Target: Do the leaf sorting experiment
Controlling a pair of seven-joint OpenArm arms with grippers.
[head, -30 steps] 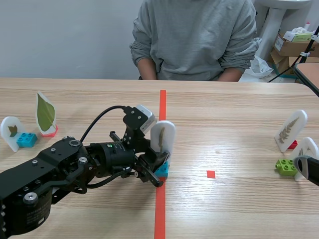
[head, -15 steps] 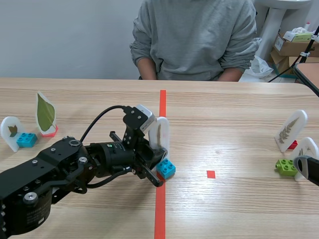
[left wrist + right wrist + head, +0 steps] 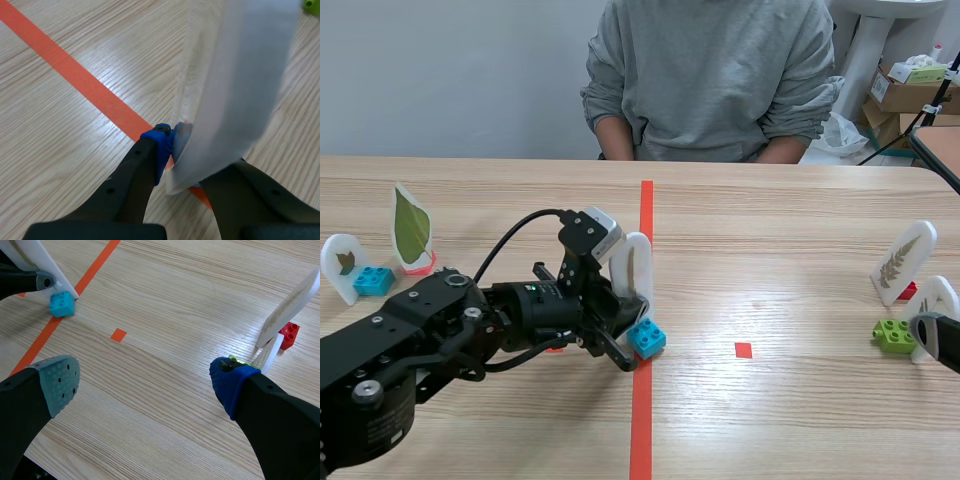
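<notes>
One card [image 3: 235, 85] seemingly pinched in left gripper [image 3: 187, 159].

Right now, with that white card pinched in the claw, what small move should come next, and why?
Probably a slight lift. The left claw is shut on the white card, whose blue block sits low by the red tape line, while the green-leaf card and the fern card stand far off at opposite sides; raising it first should avoid dragging.
</notes>
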